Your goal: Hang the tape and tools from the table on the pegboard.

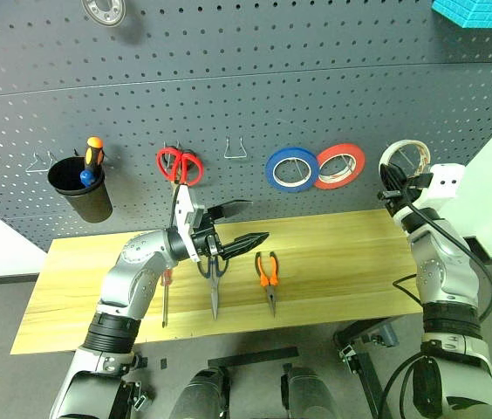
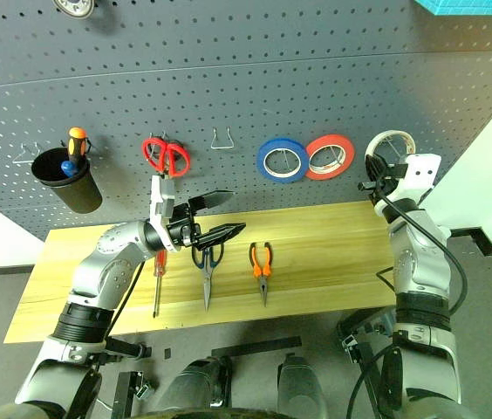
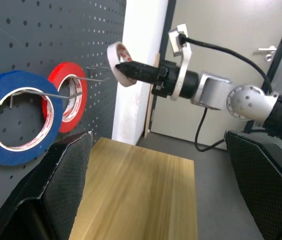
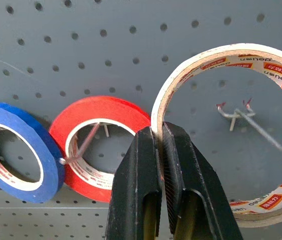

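Tape roll (image 4: 231,130), whitish, pinched by its rim between the pressed-together fingers of the right hand (image 4: 161,150); held upright against the pegboard (image 1: 246,78), above the right end of the worktop (image 1: 333,253), just beside the red roll (image 1: 340,166) and blue roll (image 1: 291,169) already on their pegs.

Risk: a thin metal hook (image 4: 241,116) shows through the roll's opening, but whether its tip is inside the ring cannot be told. If the grip lets go before the ring is over the hook, the roll is likely to drop onto the worktop's right end. Grip is on a narrow band of rim, so the roll could also swivel or catch on the hook tip.

Right arm: raised, forearm reaching up to the board, hand pointing at it roughly level.

Left arm: bent across the worktop's middle, left hand (image 1: 242,225) spread wide and holding nothing, pointing toward the right end, hovering over the scissors (image 1: 213,275).

Awaiting on worktop: red screwdriver (image 1: 166,297), scissors, pliers (image 1: 268,275), side by side near the front edge.
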`<state>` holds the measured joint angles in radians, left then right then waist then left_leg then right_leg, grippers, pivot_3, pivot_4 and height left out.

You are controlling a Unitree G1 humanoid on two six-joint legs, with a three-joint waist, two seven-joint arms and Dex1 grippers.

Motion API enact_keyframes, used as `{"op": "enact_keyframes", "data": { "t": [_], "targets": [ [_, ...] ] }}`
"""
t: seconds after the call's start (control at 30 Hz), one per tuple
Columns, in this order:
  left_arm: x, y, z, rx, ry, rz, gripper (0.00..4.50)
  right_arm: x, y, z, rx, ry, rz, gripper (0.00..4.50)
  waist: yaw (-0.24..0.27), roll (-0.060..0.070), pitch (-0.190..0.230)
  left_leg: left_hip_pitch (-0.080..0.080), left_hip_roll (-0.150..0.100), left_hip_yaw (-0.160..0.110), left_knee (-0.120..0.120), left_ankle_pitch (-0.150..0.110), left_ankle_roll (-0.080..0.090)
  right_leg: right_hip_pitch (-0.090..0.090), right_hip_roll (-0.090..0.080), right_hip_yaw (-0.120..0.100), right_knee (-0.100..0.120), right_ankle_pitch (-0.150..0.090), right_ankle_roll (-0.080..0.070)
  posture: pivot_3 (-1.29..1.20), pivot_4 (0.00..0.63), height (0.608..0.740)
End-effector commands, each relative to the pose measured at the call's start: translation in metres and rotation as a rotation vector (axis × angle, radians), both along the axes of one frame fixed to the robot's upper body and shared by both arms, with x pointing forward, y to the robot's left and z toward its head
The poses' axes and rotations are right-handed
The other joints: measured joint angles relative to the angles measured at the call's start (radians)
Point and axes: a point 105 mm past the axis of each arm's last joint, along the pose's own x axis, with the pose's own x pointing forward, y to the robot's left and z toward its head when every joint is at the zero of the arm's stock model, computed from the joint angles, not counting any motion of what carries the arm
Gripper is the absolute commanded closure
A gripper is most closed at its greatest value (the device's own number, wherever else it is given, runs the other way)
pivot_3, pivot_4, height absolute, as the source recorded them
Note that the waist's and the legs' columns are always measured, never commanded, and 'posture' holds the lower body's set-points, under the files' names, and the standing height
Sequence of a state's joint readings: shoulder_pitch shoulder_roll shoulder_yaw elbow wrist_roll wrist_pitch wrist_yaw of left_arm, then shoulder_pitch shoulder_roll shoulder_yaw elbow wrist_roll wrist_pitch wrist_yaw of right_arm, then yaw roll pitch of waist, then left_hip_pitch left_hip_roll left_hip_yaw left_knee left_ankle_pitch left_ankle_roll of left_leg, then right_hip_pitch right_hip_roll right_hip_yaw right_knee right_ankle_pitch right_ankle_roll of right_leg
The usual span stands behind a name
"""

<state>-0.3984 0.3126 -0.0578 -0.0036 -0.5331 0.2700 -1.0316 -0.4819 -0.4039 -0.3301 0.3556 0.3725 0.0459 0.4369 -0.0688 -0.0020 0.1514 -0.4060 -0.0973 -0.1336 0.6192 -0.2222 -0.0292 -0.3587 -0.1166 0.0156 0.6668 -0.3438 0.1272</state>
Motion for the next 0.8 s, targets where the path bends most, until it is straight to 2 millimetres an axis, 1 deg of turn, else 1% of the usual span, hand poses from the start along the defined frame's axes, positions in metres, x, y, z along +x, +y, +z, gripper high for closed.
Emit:
{"op": "enact_keyframes", "data": {
  "t": [0.03,0.43,0.63,0.7,0.77,0.8],
  "targets": [
    [-0.003,0.002,0.012,-0.013,-0.049,0.008,0.08,0.007,0.004,0.012,-0.010,-0.057,0.011,4.47,0.000,0.000,0.000,0.000,0.000,0.000,0.000,0.000,0.000,0.000,0.000,0.000,0.000,0.000,0.000,-0.04,0.116,0.738],
    [-0.002,0.005,0.015,-0.014,-0.058,0.032,0.08,0.032,0.003,0.000,-0.009,-0.022,-0.010,4.47,0.000,0.000,0.000,0.000,0.000,0.000,0.001,0.002,-0.003,0.000,0.000,0.000,0.000,0.000,0.000,-0.01,0.118,0.738],
    [-0.003,0.006,0.015,-0.013,-0.061,0.043,0.08,0.039,0.003,-0.001,-0.007,-0.014,-0.011,4.47,0.001,0.000,0.000,0.000,0.000,0.000,0.002,0.002,-0.003,0.000,0.000,0.000,0.000,0.000,0.000,0.00,0.119,0.738],
    [-0.003,0.007,0.015,-0.013,-0.060,0.046,0.08,0.040,0.002,-0.001,-0.003,-0.010,-0.014,3.93,0.000,0.000,0.000,0.000,0.000,0.000,0.002,0.002,-0.003,0.001,0.000,0.000,0.000,0.000,0.000,0.00,0.119,0.738],
    [-0.003,0.007,0.015,-0.013,-0.060,0.049,0.08,0.041,0.001,-0.001,-0.003,-0.006,-0.016,3.48,0.001,0.000,0.000,0.000,0.000,0.000,0.002,0.002,-0.003,0.001,0.000,0.000,0.001,0.000,0.000,0.00,0.119,0.738],
    [-0.003,0.007,0.015,-0.013,-0.060,0.050,0.08,0.041,0.001,-0.001,-0.006,-0.006,-0.018,3.14,0.002,0.000,0.000,0.000,0.000,0.000,0.002,0.002,-0.003,0.001,0.000,0.000,0.001,0.000,0.000,0.00,0.119,0.738]
  ]
}}
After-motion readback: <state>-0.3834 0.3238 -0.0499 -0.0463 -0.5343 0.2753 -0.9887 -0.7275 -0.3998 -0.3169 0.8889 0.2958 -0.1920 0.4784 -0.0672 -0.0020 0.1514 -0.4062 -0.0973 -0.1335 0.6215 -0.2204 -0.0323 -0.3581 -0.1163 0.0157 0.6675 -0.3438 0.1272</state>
